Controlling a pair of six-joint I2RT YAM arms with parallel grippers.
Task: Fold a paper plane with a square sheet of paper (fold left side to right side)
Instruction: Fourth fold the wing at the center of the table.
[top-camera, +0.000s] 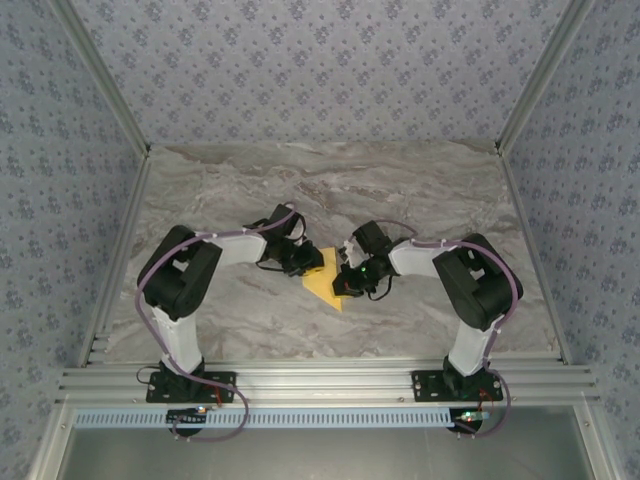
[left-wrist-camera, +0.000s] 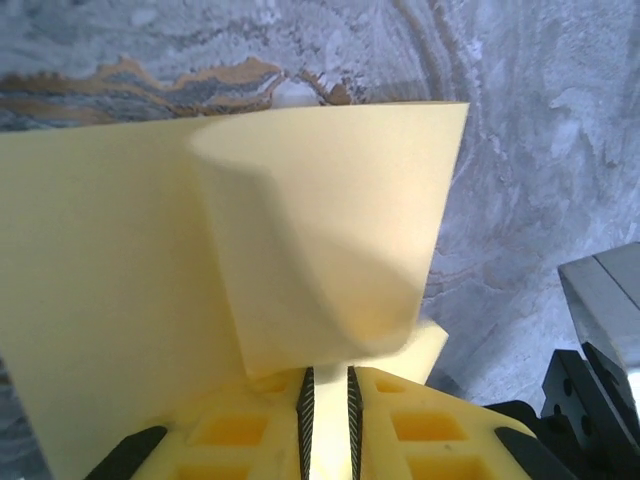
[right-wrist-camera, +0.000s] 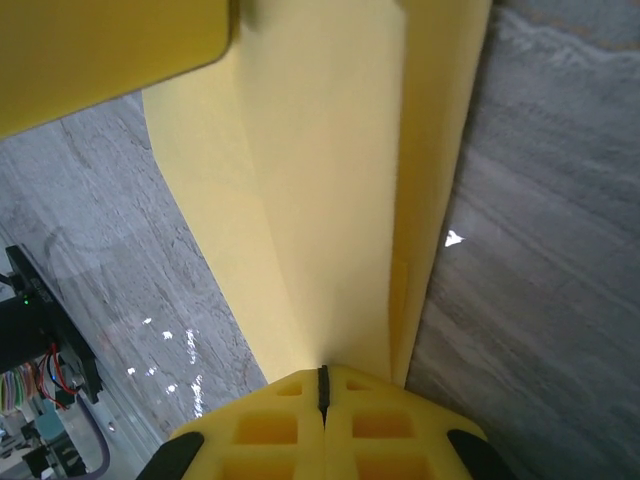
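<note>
The yellow square sheet of paper (top-camera: 326, 288) lies mid-table between both grippers. My left gripper (top-camera: 311, 266) is part open over its left part; in the left wrist view a flap of the sheet (left-wrist-camera: 330, 220) curls up and over, running down between the jaws of my left gripper (left-wrist-camera: 327, 378), which stand a narrow gap apart with paper filling it. My right gripper (top-camera: 346, 282) is shut on the sheet's other side. In the right wrist view the sheet (right-wrist-camera: 320, 200) rises creased from the closed jaws of my right gripper (right-wrist-camera: 322, 374).
The grey marble tabletop (top-camera: 330, 180) is bounded by aluminium rails (top-camera: 320, 380) at the near edge and patterned walls on three sides. A dark part of the right arm (left-wrist-camera: 600, 340) sits close at the right of the left wrist view.
</note>
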